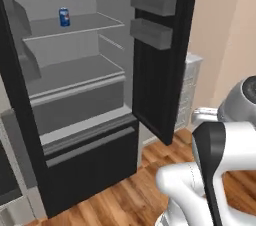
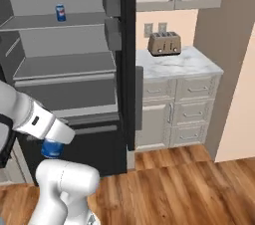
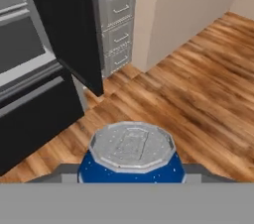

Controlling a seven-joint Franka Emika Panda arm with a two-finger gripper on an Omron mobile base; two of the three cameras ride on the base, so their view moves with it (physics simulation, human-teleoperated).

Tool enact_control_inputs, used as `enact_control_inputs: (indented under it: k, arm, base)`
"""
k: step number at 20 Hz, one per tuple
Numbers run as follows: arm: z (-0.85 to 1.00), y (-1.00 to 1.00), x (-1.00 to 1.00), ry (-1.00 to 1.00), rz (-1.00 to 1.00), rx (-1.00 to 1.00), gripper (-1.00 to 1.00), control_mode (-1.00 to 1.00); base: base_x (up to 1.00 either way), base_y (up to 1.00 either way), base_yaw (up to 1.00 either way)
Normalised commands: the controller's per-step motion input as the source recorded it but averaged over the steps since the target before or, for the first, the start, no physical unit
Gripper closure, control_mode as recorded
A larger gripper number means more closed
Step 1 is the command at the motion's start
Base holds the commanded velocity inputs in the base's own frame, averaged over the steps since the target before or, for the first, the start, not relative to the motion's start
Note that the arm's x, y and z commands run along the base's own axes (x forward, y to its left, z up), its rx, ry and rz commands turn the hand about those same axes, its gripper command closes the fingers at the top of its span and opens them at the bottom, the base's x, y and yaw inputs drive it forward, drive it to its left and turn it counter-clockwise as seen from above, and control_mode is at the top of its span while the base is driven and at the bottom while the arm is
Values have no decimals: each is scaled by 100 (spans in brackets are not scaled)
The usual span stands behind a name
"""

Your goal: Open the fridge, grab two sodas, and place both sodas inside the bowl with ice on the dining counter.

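- Fridge: tall, glossy black, both doors swung wide; matte grey inside with flat shelves, and boxy grey bins on the right door.
- One soda, a small blue-and-white cylinder with a red patch, stands upright on the upper shelf, at about 11 o'clock in the left base view.
- The other soda sits right in front of the hand camera: dull silver faceted lid, deep blue speckled wall. In the right base view it shows as a blue can at 8 o'clock, tucked under the white arm.
- Gripper: the jaws stand part open, one dark tip on each side of this can, closed against its wall; it hangs above the floor, clear of the fridge.
- Floor: warm brown wood planks with streaked grain.
- Right of the open door: a veined marble surface on pale panelled drawers, with a brown metallic toaster at 1 o'clock in the right base view.
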Motion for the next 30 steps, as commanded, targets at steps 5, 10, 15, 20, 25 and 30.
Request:
enact_control_inputs:
  k: [5, 10, 15, 20, 25, 30]
  arm:
    - [0, 0, 0, 0, 0, 0, 100, 100]
    - [0, 0, 0, 0, 0, 0, 100, 100]
    - [0, 0, 0, 0, 0, 0, 100, 100]
    - [0, 0, 0, 0, 0, 0, 100, 100]
    - [0, 0, 0, 0, 0, 0, 100, 100]
    - [0, 0, 0, 0, 0, 0, 100, 100]
  base:
    - [-70, 0, -57]
    - [-40, 0, -65]
    - [-18, 0, -66]
    - [-4, 0, -65]
    - [0, 0, -64]
    - [-1, 0, -62]
